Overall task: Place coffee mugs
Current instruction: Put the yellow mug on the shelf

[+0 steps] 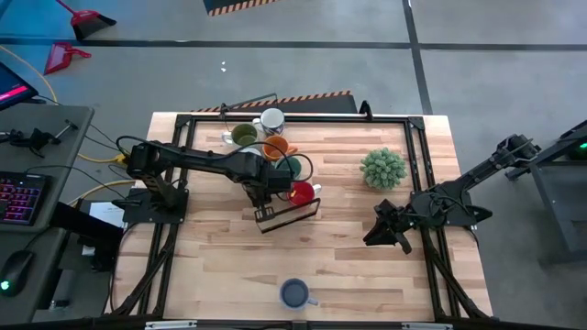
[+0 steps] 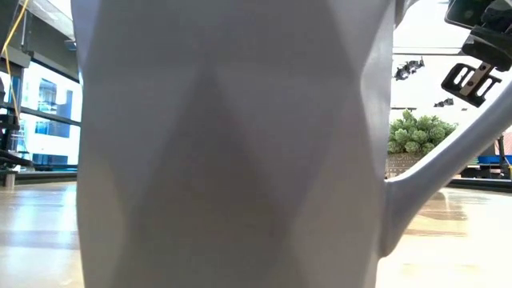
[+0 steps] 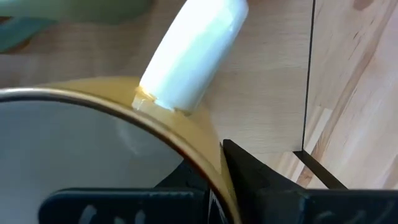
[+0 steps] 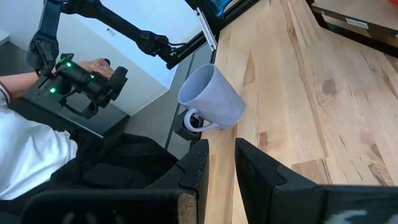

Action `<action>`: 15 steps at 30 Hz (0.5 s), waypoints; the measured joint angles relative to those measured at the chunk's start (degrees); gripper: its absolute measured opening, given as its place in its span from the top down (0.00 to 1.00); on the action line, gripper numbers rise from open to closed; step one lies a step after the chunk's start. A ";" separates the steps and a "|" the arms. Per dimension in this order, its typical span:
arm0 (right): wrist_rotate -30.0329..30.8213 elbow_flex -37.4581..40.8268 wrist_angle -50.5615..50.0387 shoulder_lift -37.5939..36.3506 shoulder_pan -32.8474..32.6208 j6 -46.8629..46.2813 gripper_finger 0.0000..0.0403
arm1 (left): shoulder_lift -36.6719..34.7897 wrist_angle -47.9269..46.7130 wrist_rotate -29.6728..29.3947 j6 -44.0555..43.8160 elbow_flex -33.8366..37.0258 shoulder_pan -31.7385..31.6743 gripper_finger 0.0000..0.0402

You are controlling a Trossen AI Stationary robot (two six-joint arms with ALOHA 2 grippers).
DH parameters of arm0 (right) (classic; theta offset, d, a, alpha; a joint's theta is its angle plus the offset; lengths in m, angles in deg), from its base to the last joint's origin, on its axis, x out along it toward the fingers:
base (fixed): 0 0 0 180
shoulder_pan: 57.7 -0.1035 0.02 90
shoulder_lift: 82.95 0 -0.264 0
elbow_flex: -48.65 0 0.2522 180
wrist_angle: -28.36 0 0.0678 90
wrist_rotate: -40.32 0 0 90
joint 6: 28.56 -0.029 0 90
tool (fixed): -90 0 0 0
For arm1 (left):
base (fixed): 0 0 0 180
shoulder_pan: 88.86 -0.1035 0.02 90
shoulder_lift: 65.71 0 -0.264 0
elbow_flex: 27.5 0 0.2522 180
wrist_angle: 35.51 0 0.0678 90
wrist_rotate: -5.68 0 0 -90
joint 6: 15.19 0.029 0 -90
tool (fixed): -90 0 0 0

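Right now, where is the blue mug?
In the high view the blue mug stands alone at the table's near edge, about midway across, far from the other mugs clustered at the far side by the left claw.

Wooden table bears mugs and plant.

There are no words, numbers, labels or brand names that can be read in any of the pictures.
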 joint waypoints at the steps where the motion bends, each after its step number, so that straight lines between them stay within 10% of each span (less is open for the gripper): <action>1: -0.01 0.00 0.00 -0.01 -0.01 0.00 0.85 | 0.00 -0.02 -0.11 -0.02 0.00 0.00 0.94; 15: -0.77 0.00 -0.02 0.00 0.00 0.01 0.85 | 0.06 -0.19 -0.55 0.00 -0.21 0.00 0.76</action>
